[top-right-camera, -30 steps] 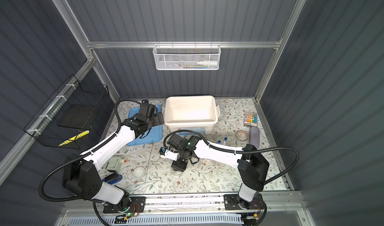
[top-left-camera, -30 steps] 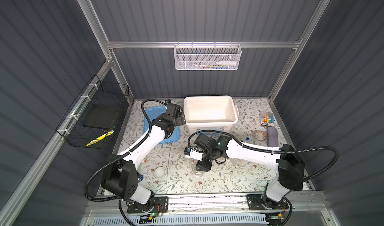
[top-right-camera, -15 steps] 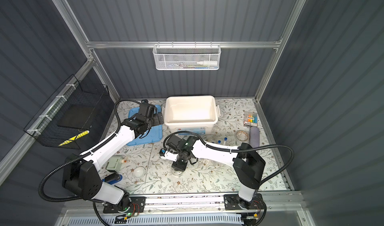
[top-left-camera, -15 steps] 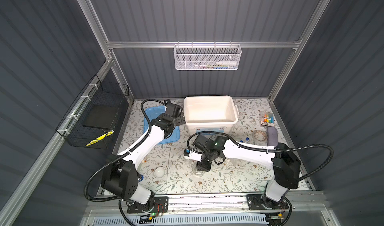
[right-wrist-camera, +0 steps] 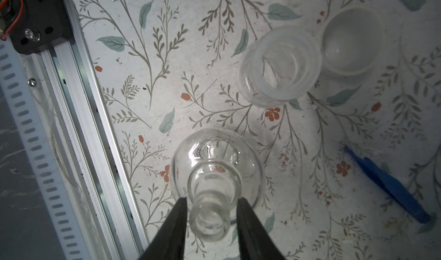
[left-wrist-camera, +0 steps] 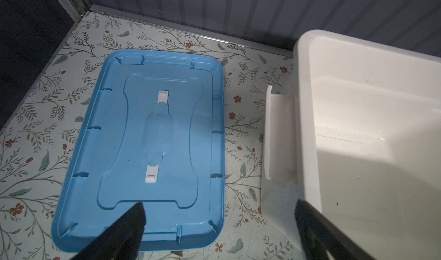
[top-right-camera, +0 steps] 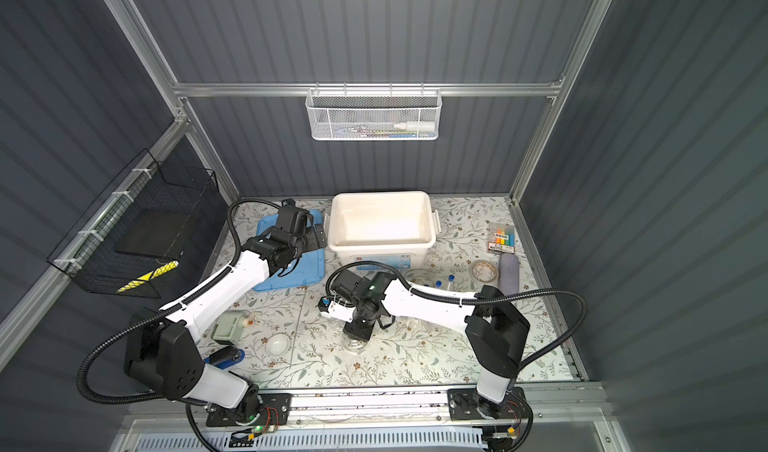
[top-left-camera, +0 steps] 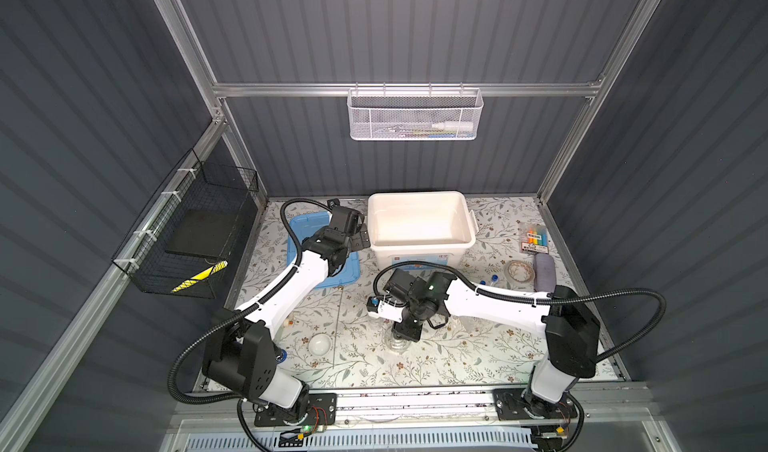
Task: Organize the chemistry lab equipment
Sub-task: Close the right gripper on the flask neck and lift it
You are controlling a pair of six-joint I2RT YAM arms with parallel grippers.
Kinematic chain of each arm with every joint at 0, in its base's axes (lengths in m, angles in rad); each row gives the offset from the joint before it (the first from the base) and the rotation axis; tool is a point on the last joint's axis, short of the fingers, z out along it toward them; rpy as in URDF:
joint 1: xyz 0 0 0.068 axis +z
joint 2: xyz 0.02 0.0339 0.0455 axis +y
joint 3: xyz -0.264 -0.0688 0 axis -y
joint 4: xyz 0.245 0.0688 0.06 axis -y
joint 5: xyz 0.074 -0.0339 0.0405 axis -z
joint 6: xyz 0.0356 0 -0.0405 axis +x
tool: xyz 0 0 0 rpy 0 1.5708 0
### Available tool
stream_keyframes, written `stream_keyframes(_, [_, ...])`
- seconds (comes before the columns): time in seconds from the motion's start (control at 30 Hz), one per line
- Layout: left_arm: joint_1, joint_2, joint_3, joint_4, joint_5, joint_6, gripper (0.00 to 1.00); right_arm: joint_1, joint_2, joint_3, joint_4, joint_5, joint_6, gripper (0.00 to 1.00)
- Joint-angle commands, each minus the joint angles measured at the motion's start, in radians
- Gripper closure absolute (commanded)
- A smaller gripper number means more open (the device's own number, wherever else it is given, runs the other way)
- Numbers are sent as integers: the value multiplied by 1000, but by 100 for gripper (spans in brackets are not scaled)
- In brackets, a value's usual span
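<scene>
**A:** Since a second back, the right arm (top-left-camera: 498, 304) has drawn its elbow a little toward the middle. The right claw (right-wrist-camera: 212, 199) stays over the flask (right-wrist-camera: 216, 161). The left arm (top-left-camera: 291, 288) has not shifted.

**B:** Left side first?

**A:** The left claw (left-wrist-camera: 219, 203) hangs spread wide and holds nothing. It is above the gap between the blue lid (left-wrist-camera: 148, 146) and the white bin (left-wrist-camera: 303, 103). The lid lies flat just beside the bin. The bin is open-topped, with its white floor in plain view.

**B:** The flask?

**A:** It is at the front middle of the mat (top-left-camera: 332, 313), before the bin and right of a small white dish (top-left-camera: 320, 343). It stands upright with its long axis vertical and its mouth pointing up at the wrist camera. The claw's fingers (right-wrist-camera: 171, 227) are part-open, one on each side of the neck, right at the glass. I cannot tell whether they press it.

**B:** Neighbours?

**A:** A clear jar (right-wrist-camera: 279, 65) and a white cup (right-wrist-camera: 350, 41) stand upright side by side near the flask. The blue tweezers (right-wrist-camera: 386, 184) lie flat on the mat. Blue-capped tubes (top-left-camera: 494, 279) are further right.

**B:** Room?

**A:** There is bare mat between the lid and the flask. The front rail (right-wrist-camera: 78, 127) runs near the flask.
</scene>
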Motion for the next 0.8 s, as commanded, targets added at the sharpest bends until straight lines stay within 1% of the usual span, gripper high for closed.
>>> stream_keyframes(0.0, [9, -24, -17, 2, 14, -13, 0, 7, 16, 23, -24, 19, -5, 59])
stream_keyframes(0.17, [10, -25, -21, 4, 18, -17, 0, 8, 25, 28, -29, 21, -7, 58])
stream_keyframes(0.5, [14, -29, -28, 6, 19, -21, 0, 13, 25, 25, -31, 24, -3, 74])
stream_keyframes(0.77, [15, -41, -43, 14, 13, -20, 0, 15, 21, 43, -32, 29, 7, 79])
